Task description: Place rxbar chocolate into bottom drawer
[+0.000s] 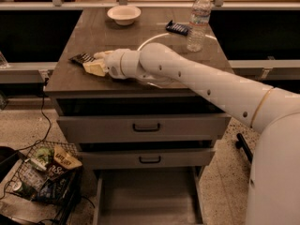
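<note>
The rxbar chocolate (82, 58), a flat bar in a black wrapper, lies on the brown cabinet top (93, 34) near its left front edge. My gripper (95, 63) is at the bar's right end, low over the top, with the white arm reaching in from the right. The bar's right end is hidden by the gripper. The bottom drawer (145, 196) is pulled out below, a wide grey tray with nothing showing in it. The two upper drawers (146, 127) with black handles are closed.
A white bowl (123, 14) stands at the back of the top. A dark blue bar (178, 28) and a water bottle (198, 20) are at the back right. A wire basket of snack packets (44, 177) sits on the floor to the left of the drawers.
</note>
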Controlling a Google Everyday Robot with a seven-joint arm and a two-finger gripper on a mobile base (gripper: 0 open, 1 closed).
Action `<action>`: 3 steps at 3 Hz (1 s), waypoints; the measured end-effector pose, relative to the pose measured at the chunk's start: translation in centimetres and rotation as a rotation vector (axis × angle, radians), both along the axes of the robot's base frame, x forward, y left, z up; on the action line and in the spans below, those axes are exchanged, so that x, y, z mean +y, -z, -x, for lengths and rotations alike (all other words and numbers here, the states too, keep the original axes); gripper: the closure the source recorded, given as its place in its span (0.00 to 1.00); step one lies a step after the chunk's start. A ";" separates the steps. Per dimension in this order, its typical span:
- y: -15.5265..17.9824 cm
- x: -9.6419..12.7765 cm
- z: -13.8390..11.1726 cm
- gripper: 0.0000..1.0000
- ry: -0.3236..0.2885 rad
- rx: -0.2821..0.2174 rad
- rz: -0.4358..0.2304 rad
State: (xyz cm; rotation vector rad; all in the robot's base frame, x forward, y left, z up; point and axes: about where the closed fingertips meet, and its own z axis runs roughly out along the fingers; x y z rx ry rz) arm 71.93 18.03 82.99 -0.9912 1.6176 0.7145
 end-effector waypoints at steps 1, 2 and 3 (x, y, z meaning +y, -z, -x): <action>-3.1 -0.2 0.2 1.00 0.017 -0.050 0.046; -7.0 -0.6 0.7 1.00 0.039 -0.113 0.099; -9.2 -2.3 0.7 1.00 0.028 -0.130 0.079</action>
